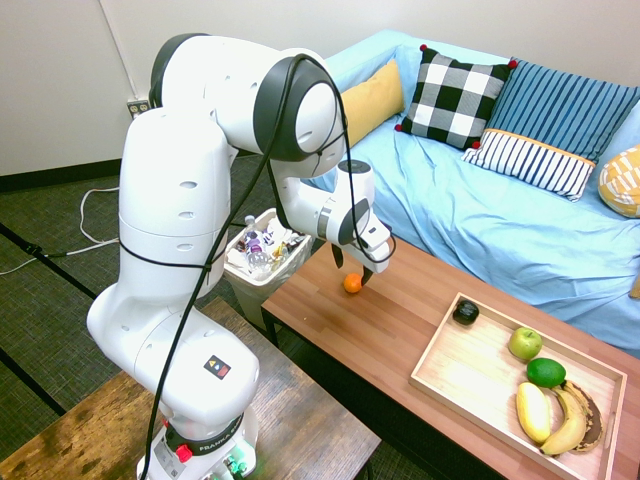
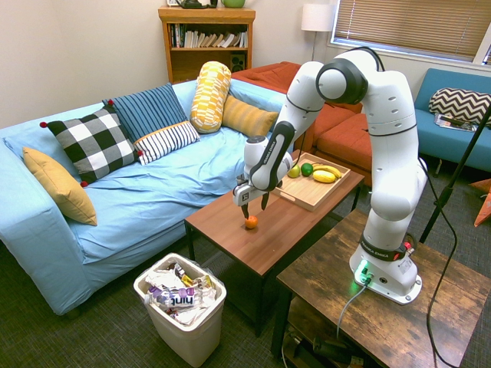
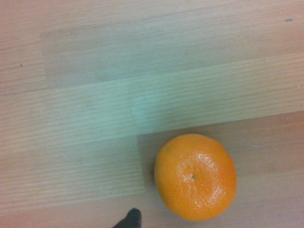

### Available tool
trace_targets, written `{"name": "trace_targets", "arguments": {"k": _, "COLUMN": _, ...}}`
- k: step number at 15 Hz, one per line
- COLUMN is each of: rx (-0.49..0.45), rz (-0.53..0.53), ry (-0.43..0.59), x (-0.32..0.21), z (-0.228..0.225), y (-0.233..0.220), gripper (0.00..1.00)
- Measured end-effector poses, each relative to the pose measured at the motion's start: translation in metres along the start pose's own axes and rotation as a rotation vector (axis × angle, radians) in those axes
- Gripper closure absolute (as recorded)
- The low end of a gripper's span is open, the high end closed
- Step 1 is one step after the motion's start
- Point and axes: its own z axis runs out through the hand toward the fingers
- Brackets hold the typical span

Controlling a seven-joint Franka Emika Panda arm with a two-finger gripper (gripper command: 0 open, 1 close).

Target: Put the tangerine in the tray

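Observation:
The tangerine (image 1: 352, 284) (image 2: 251, 222) is a small bright-orange fruit resting on the brown coffee table (image 1: 400, 330), near the end closest to the bin. In the wrist view the tangerine (image 3: 195, 176) fills much of the lower part of the picture, lying on bare wood. My gripper (image 1: 353, 270) (image 2: 254, 206) hangs just above it, open, with a finger on either side and nothing held. The light-wood tray (image 1: 470, 375) (image 2: 303, 193) lies at the table's other end, holding a green apple (image 1: 525, 343), a lime (image 1: 546, 372), bananas (image 1: 552, 414) and a small dark object (image 1: 465, 312).
A white bin (image 1: 262, 262) (image 2: 182, 306) full of wrappers stands on the floor beside the table's end. A blue sofa (image 1: 500, 210) with several cushions runs along the table's far side. A darker wooden table (image 2: 368, 307) carries the arm.

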Motion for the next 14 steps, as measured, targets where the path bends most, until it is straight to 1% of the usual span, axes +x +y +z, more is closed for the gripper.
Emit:
{"name": "trace_targets", "arguments": {"k": 4, "rx": -0.015, "rz": 0.011, "ry": -0.009, "x": -0.004, "z": 0.018, "y": -0.011, "gripper": 0.00}}
{"name": "trace_targets", "arguments": {"k": 7, "rx": -0.033, "rz": 0.023, "ry": -0.011, "x": -0.002, "z": 0.031, "y": -0.009, "gripper": 0.00}}
{"name": "trace_targets", "arguments": {"k": 8, "rx": -0.036, "rz": 0.027, "ry": -0.011, "x": -0.001, "z": 0.034, "y": -0.008, "gripper": 1.00}}
{"name": "trace_targets", "arguments": {"k": 14, "rx": -0.044, "rz": 0.047, "ry": -0.018, "x": 0.002, "z": 0.043, "y": -0.005, "gripper": 1.00}}
